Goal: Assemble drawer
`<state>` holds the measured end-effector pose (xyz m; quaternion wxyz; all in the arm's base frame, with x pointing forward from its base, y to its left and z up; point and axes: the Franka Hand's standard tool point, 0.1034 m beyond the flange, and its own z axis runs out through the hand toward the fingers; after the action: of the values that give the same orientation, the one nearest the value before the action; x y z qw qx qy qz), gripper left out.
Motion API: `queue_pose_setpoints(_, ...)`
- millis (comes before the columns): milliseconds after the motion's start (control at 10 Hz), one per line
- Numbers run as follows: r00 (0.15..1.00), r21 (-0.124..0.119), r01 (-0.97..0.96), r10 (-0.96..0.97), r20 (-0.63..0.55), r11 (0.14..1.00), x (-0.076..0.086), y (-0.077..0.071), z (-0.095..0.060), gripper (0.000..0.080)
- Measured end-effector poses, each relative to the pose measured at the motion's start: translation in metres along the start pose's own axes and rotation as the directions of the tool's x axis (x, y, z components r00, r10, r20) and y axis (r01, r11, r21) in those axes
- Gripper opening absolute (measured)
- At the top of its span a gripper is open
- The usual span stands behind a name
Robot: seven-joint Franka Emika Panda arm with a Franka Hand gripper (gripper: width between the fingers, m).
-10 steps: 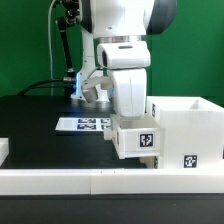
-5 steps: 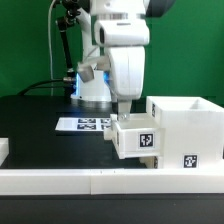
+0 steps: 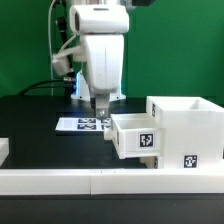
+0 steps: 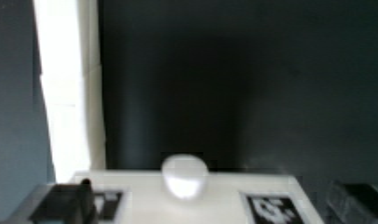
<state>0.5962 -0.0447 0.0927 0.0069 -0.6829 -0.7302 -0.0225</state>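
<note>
The white drawer casing [image 3: 186, 128] stands at the exterior view's right, with a tag on its front. One shallow tray [image 3: 135, 135] with a tag sticks out of its left side, partly pushed in. My gripper [image 3: 100, 112] hangs to the left of the tray, apart from it, above its knob. It holds nothing. In the wrist view the dark fingers [image 4: 61, 203] stand wide apart at the frame's corners, so the gripper [image 4: 207, 205] is open over the tray's knob. The second tray's front shows below the open one, shut.
A low white border rail [image 3: 90, 181] runs along the table's front edge. A small white piece [image 3: 3, 150] lies at the far left. The wrist view shows a white strip [image 4: 65, 90] on the black table and a blurred white blob [image 4: 184, 177].
The arm has swung toward the exterior view's left, off the tray. The tray stays in the casing and has not moved.
</note>
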Motion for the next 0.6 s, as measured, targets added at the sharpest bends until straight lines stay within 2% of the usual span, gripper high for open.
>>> queue_pose_setpoints(100, 1.000, -0.002, 0.003, -0.003, 0.002, 1.000, 0.002, 0.003, 0.001, 0.0649)
queue_pose_setpoints(400, 1.000, -0.001, 0.017, -0.017, -0.008, 1.000, -0.006, 0.001, 0.002, 0.0649)
queue_pose_setpoints(600, 0.994, 0.002, 0.025, -0.024, -0.108, 1.000, -0.015, -0.006, 0.016, 0.0649)
